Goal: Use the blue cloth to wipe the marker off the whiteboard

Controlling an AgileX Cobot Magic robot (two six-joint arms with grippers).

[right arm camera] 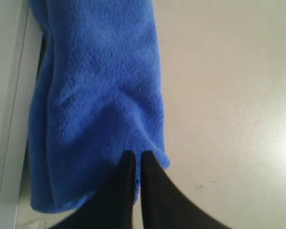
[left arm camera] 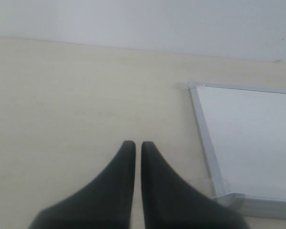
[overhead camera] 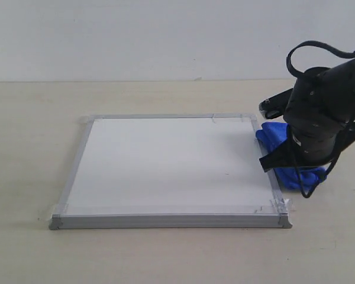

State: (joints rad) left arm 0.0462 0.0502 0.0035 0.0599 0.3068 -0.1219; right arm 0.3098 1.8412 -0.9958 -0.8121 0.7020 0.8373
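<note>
Now the cloth [overhead camera: 274, 137] lies on the table just beside the right edge of the board [overhead camera: 165, 160], touching its frame, under the right gripper [right arm camera: 137, 155]. Its fingers [right arm camera: 126, 183] are together and, as it seems, they only rest at the hem of the cloth; the fleece puckers toward the tips. The rest of the cloth stretches away from the tips, along the frame.

I see no red line on the board, so I judge that the wiping is done or the ink is too faint to see. For any further pass, the pinch should be firm and the cloth lifted a little over the frame, so that it does not catch.

The left gripper [left arm camera: 134, 143] hangs beyond the left edge of the board, closed on nothing.
</note>
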